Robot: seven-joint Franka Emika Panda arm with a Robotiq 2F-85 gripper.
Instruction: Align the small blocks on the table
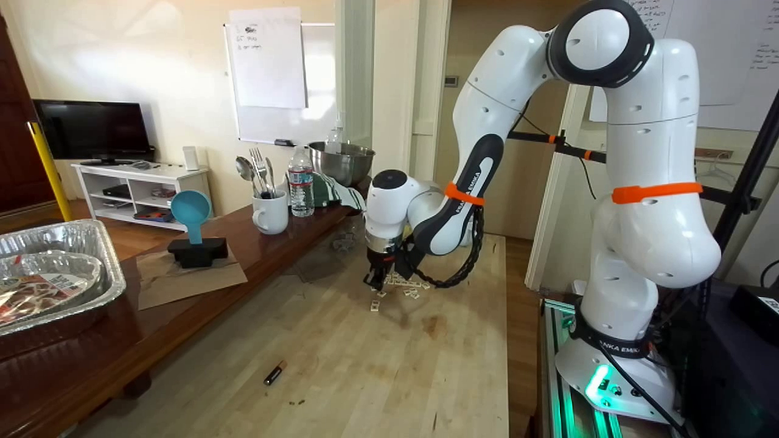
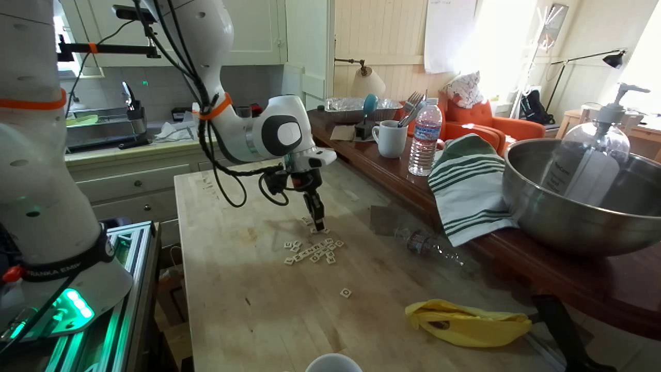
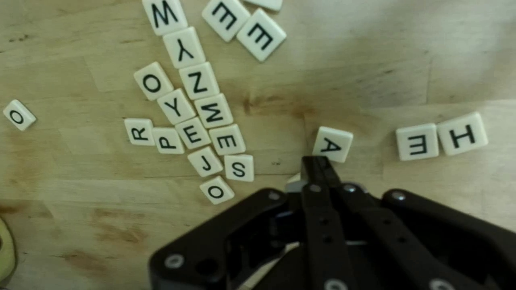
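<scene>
Your jaws are closed together with nothing visible between them, and in both exterior views they point down, close to the counter [image 2: 222,299]. In the wrist view the tips overlap the near edge of the A block [image 3: 333,144]; whether they touch it, you can't tell from here. Just left of the tips, another block [image 3: 296,178] shows only a pale corner.

Most of your small blocks [image 3: 214,110] lie to the left there. A slanting line runs from the far edge to the S block [image 3: 239,168] at its near end. Close along its left side goes a second, looser line, ending near at an O block [image 3: 217,190], with the R block [image 3: 139,132] and P block [image 3: 168,141] branching left. Two E blocks [image 3: 261,35] sit side by side, right of the first line's far part. Right of A, you have the H block [image 3: 462,134] with an E beside it. A lone O [image 3: 19,115] sits well apart, leftmost.

In an exterior view, a yellow item [image 2: 467,323] lies near and right on the counter; in an exterior view, a battery [image 1: 275,373] lies on its near part.
</scene>
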